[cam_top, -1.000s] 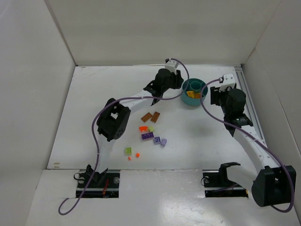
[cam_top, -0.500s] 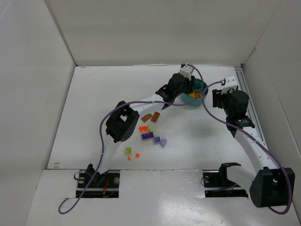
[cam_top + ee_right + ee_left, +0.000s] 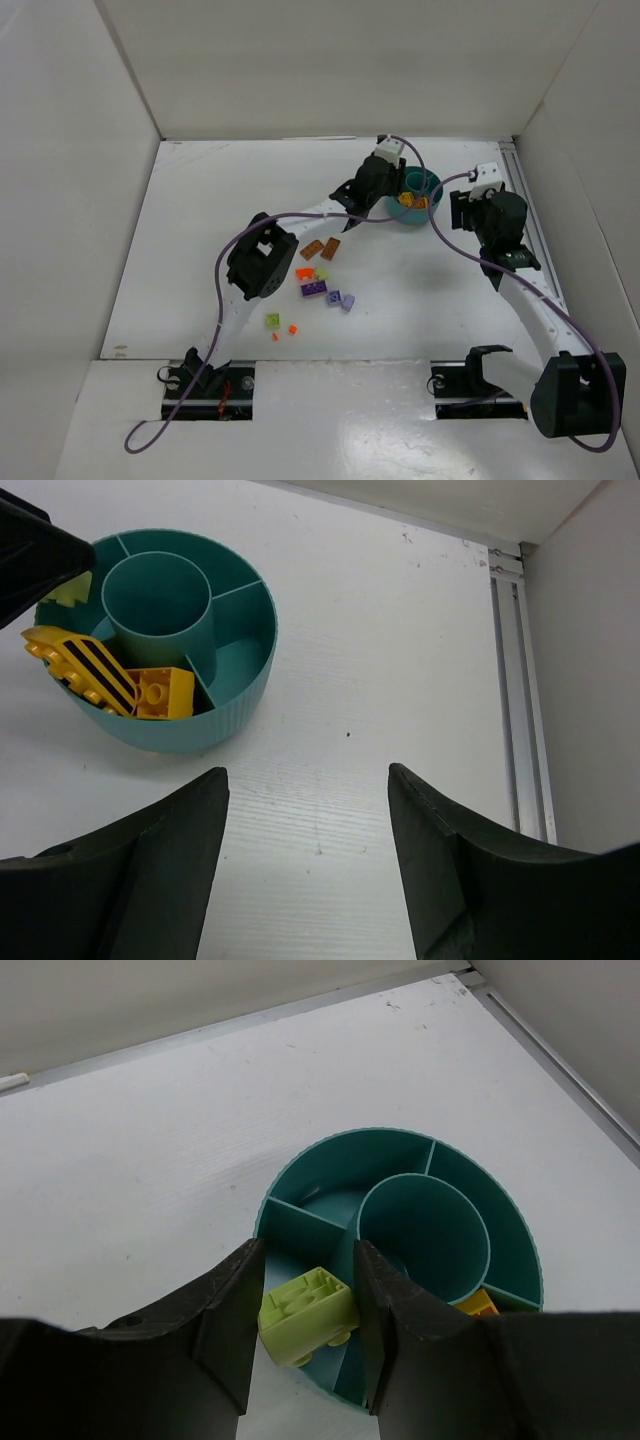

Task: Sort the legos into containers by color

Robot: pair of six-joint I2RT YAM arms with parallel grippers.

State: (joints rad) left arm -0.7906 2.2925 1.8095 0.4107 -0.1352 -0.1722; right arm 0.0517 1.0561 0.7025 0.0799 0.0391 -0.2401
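Left gripper (image 3: 305, 1335), fingers narrowed on a light green brick (image 3: 308, 1315), hovers over the near edge of the teal dish (image 3: 395, 1132), right gripper (image 3: 305, 870) wide and empty nearby; released here, the brick may clip the rim and fall outside.

White table (image 3: 200, 250) under my arms, a metal rail (image 3: 530, 220) along its right edge. Far right: a round teal dish (image 3: 418, 217). Centre, close together: two brown bricks (image 3: 312, 249), an orange brick (image 3: 304, 272), a purple brick (image 3: 313, 289), two lavender bricks (image 3: 347, 302). Nearer me: a green brick (image 3: 272, 321) and an orange bit (image 3: 293, 329).
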